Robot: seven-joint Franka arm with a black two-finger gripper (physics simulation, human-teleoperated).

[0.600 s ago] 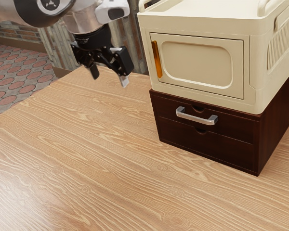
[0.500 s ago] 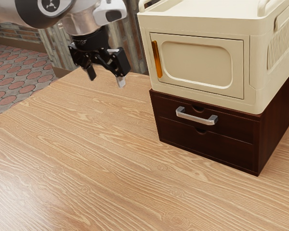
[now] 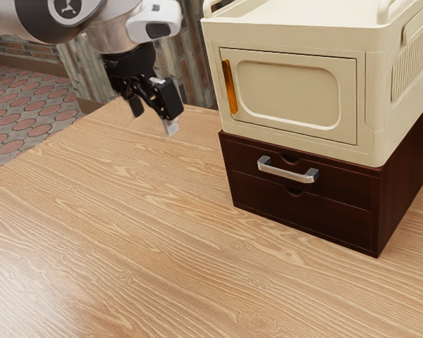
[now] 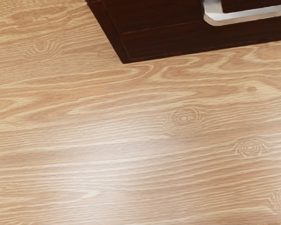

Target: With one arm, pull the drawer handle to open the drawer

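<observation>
My gripper (image 3: pixel 154 121) hangs above the table's far part at the exterior view's upper left, open, its two fingers apart with nothing between them. It is well away from the dark brown drawer box (image 3: pixel 303 211), toward the exterior view's left and higher than the handle. The silver bar handle (image 3: pixel 287 173) is on the upper drawer (image 3: pixel 247 156), whose front sits flush with the box. In the wrist view, part of the silver handle (image 4: pixel 248 15) and the lower front of the dark box (image 4: pixel 164 40) appear.
A cream cabinet (image 3: pixel 289 88) with an orange door handle (image 3: pixel 230 86) stands on top of the drawer box. The wooden table (image 3: pixel 141 239) stretches in front of the box. A brick and plank wall lies behind.
My gripper has shifted a little toward the exterior view's left and slightly lower, turning a bit. The drawer and cabinet have stayed still.
</observation>
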